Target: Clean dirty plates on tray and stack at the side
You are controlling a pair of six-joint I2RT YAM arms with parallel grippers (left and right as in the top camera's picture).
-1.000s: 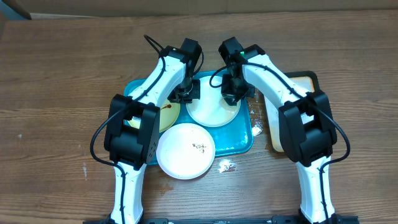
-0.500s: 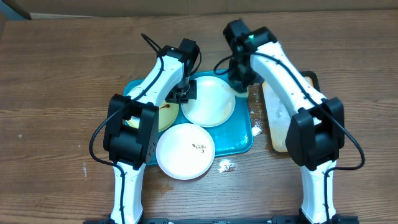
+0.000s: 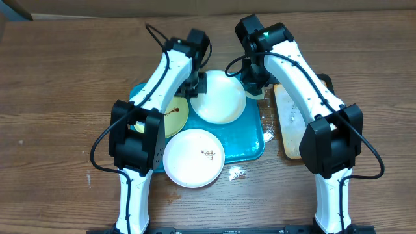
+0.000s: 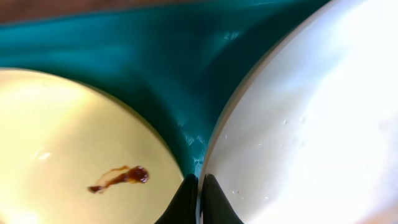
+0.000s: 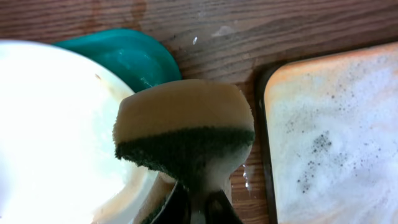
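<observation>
left wrist: left fingers (image 4: pixel 185 202) pinch rim of round white plate (image 4: pixel 311 112), smeared pale yellow plate (image 4: pixel 56 124) right beside
right wrist: right fingers (image 5: pixel 219 210) clamped on tan-green sponge (image 5: pixel 186 118)
overhead: speckled white plate (image 3: pixel 194 157) overhangs teal plastic tray (image 3: pixel 252 140)

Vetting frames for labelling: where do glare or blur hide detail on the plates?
Left wrist: white plate blown out, near-featureless; smear on yellow plate readable. Right wrist: same plate glares, sponge sharp. Overhead: even light, specks on front plate visible.

2 white plates (image 3: pixel 219 97) (image 3: pixel 194 157), 1 yellow plate (image 3: pixel 174 118), 3 total. 1 teal tray (image 3: pixel 250 142), 1 tan tray (image 3: pixel 292 127), 1 sponge (image 5: pixel 185 124), 2 arms (image 3: pixel 162 78) (image 3: pixel 300 81).
</observation>
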